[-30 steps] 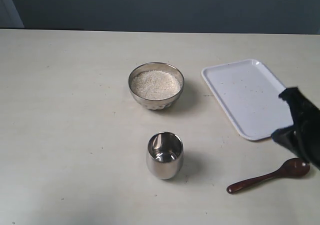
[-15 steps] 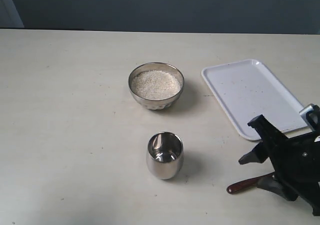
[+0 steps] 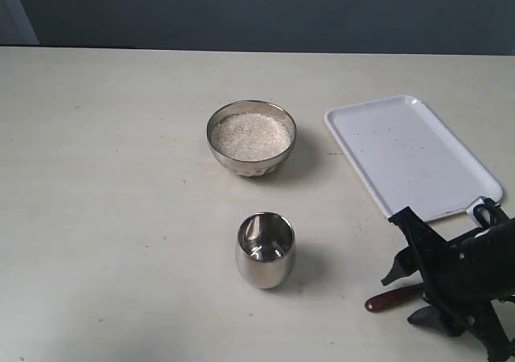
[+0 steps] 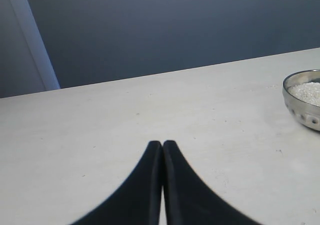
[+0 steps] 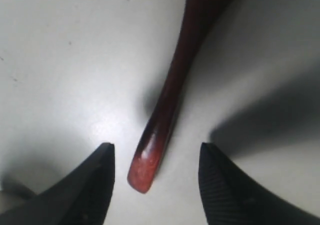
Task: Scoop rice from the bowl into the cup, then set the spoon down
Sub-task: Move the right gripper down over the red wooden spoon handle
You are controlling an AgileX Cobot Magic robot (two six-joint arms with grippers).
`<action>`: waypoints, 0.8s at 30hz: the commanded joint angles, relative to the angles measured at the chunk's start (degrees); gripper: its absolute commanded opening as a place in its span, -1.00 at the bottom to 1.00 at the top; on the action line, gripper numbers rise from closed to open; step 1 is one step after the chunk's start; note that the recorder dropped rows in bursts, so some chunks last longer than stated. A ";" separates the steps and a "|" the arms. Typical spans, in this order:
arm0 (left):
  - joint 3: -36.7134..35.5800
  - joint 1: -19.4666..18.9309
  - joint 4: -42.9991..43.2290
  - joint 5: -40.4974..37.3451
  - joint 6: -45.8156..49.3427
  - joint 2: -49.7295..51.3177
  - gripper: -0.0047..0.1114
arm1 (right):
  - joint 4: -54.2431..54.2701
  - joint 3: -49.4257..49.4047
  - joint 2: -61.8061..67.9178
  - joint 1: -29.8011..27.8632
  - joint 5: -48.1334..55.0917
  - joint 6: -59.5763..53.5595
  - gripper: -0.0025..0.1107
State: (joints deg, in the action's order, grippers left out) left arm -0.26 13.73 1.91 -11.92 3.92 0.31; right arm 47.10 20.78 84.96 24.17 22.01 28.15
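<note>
The steel bowl (image 3: 251, 138) holds a heap of white rice (image 3: 250, 135) at mid-table; its rim also shows in the left wrist view (image 4: 303, 101). Nearer the front stands the steel cup (image 3: 265, 249), with no rice visible inside. The reddish-brown spoon (image 3: 392, 298) lies flat at the front right, its head hidden under my right arm. My right gripper (image 3: 413, 290) is open and low over the handle's end. In the right wrist view the handle tip (image 5: 150, 162) lies between the fingers (image 5: 156, 151), untouched. My left gripper (image 4: 162, 144) is shut on nothing, over bare table.
A white tray (image 3: 409, 154) lies at the right, just behind my right arm. The table's back edge meets a dark wall. Bare tabletop stretches to the left of bowl and cup.
My right arm has come in from the right edge and dropped over the spoon, covering its head. The open fingers now straddle the handle's end. Bowl, cup and tray have not moved.
</note>
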 commanded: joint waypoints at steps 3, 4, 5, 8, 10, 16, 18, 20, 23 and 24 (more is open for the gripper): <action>0.26 0.15 -0.16 0.39 -0.26 -0.31 -0.91 | 0.55 0.23 0.35 -0.03 -4.50 -0.05 -0.07; 0.26 0.15 -0.16 0.39 -0.26 -0.31 -0.91 | 0.91 0.23 0.78 -0.03 -4.60 -0.05 -0.07; 0.26 0.15 -0.16 0.39 -0.26 -0.31 -0.91 | 0.94 0.23 1.27 -0.03 -4.60 -0.05 -0.07; 0.26 0.15 -0.16 0.39 -0.26 -0.31 -0.91 | 1.64 0.68 3.56 -0.03 -4.43 0.11 -0.07; 0.26 0.15 -0.16 0.39 -0.26 -0.31 -0.91 | 1.64 1.85 4.35 -0.03 -3.74 0.11 -0.07; 0.26 0.15 -0.16 0.24 -0.26 -0.31 -0.91 | -2.03 7.96 7.41 -0.03 2.03 0.11 -0.40; 0.26 0.15 -0.16 0.24 -0.26 -0.31 -0.91 | -2.30 9.08 8.29 -0.03 3.92 0.11 -0.55; 0.26 0.15 -0.16 0.24 -0.26 -0.31 -0.91 | -2.64 9.65 8.89 -0.03 6.28 0.11 -0.65; 0.26 0.15 -0.16 0.24 -0.26 -0.31 -0.91 | -3.05 9.65 9.42 -0.14 8.30 0.57 -0.66; 0.26 0.15 -0.16 0.24 -0.26 -0.31 -0.91 | -3.05 9.65 9.42 -0.14 8.30 0.57 -0.66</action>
State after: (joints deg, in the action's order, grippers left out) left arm -0.26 13.73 1.91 -11.92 3.92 0.31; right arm 45.33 30.45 93.63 24.17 28.33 28.52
